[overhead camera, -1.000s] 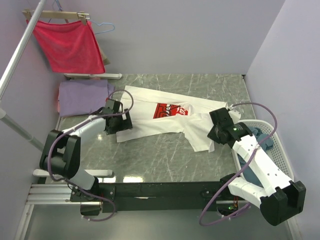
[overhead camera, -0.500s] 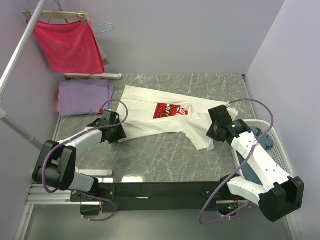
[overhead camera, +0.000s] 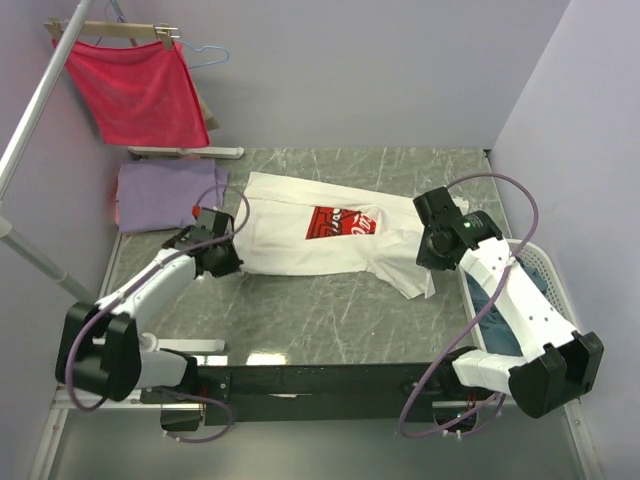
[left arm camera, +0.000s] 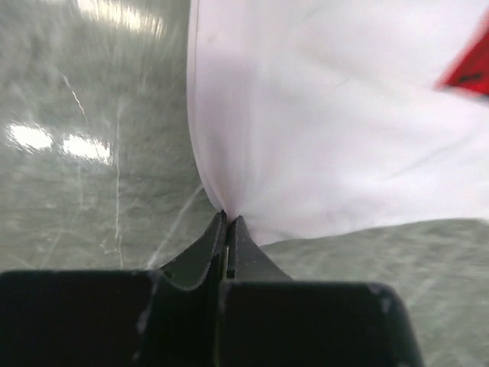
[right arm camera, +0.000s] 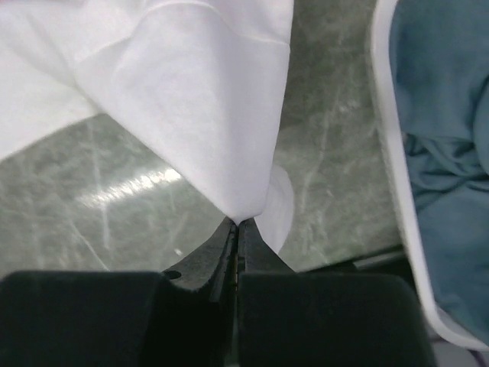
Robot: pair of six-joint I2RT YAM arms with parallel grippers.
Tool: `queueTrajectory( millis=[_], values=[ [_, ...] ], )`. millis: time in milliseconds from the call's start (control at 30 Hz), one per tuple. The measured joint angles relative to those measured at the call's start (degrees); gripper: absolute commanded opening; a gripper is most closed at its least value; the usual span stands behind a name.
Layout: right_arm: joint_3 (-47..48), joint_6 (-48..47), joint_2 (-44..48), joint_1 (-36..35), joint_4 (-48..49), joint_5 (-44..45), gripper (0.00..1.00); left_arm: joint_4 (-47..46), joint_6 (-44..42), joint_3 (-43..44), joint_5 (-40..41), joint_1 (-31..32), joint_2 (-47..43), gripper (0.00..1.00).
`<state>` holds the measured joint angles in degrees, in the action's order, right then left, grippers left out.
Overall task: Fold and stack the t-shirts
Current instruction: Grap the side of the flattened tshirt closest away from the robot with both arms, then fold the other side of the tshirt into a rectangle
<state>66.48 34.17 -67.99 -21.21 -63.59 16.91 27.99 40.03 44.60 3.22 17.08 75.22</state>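
Stretching between the two claws from above, the white t-shirt (overhead camera: 300, 235) is lying on the table (overhead camera: 330, 310). The left claw (overhead camera: 230, 262) is gripping one end and the right claw (overhead camera: 430, 265) the other. A lavender t-shirt (overhead camera: 165, 195) is sitting beyond the left claw.

At the left wrist, the left claw (left arm camera: 227, 218) is pinching the shirt's edge directly ahead of its tips.

At the right wrist, the right claw (right arm camera: 237, 223) is pinching a fold directly ahead, and the basket (right arm camera: 390, 153) holding a grey-blue t-shirt (right arm camera: 443, 115) is sitting to its right.
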Motion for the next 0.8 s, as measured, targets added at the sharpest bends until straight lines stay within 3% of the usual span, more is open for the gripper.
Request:
queueTrajectory(
  millis=[233, 433, 600, 800],
  values=[
    [1.29, -3.54, -1.4, -5.6, -9.14, -5.01, 0.0, 10.19, -2.14, 12.46, 1.64, 0.0, -8.39, 0.01],
    [-6.05, 1.99, 4.28, -14.27, -9.81, -14.69, 0.0, 15.93, -3.43, 11.63, 1.05, 0.0, -8.59, 0.01],
    [-15.43, 10.75, 16.11, -14.93, -9.7, -21.18, 0.0, 18.03, -4.42, 9.35, 0.48, 0.0, -8.66, 0.01],
    [-18.34, 18.38, 20.59, -15.02, -8.96, -21.35, 0.0, 18.58, -5.22, 8.83, -0.79, 0.0, -8.28, 0.07]
  ],
)
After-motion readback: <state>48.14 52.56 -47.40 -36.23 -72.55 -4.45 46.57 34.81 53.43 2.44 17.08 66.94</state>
